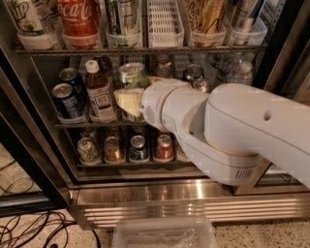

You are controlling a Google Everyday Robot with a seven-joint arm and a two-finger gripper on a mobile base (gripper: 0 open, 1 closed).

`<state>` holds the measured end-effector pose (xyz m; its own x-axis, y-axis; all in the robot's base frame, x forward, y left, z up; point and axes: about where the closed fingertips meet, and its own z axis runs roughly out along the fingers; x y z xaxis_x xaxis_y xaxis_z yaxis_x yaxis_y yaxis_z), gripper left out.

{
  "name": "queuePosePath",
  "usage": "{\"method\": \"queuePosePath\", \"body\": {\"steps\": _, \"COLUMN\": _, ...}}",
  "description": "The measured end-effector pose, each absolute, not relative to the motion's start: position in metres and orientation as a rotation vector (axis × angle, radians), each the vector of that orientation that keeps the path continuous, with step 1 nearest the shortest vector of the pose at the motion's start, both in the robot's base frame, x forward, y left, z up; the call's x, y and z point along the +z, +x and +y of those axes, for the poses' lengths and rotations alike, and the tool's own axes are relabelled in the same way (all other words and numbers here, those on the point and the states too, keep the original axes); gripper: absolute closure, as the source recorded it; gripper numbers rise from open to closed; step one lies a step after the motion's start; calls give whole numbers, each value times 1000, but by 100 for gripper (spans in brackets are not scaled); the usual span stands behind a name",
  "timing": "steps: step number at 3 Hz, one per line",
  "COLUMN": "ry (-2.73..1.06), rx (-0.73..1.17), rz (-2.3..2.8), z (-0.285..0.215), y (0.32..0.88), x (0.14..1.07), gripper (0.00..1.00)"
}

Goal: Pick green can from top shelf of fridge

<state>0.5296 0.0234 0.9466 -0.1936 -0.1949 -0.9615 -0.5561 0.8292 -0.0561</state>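
Observation:
The fridge (184, 198) is open, with wire racks of drinks. My gripper (130, 95) is in front of the middle rack, below the top shelf (145, 49). It is shut on the green can (131, 77), which has a silver top and stands upright between the pale fingers (127, 102). Another tall green streaked can (121, 14) stands in a tray on the top shelf next to a red Coca-Cola can (78, 17). An empty white slotted tray (162, 22) sits to its right. My white arm (227, 131) hides the right half of the lower racks.
A tea bottle (99, 92) and blue cans (65, 99) stand on the middle rack to the left of the gripper. Short cans (138, 147) line the bottom rack. A clear plastic bin (164, 232) and cables (29, 227) lie on the floor in front.

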Motion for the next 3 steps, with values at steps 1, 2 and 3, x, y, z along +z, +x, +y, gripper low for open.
{"method": "queuePosePath", "body": {"steps": 1, "ry": -688, "rx": 440, "rz": 1809, "z": 40, "y": 508, "x": 900, "gripper": 100}}
{"method": "queuePosePath", "body": {"steps": 2, "ry": -777, "rx": 526, "rz": 1803, "z": 46, "y": 490, "x": 889, "gripper": 100}}
{"method": "queuePosePath", "body": {"steps": 3, "ry": -801, "rx": 536, "rz": 1800, "z": 50, "y": 487, "x": 889, "gripper": 100}}
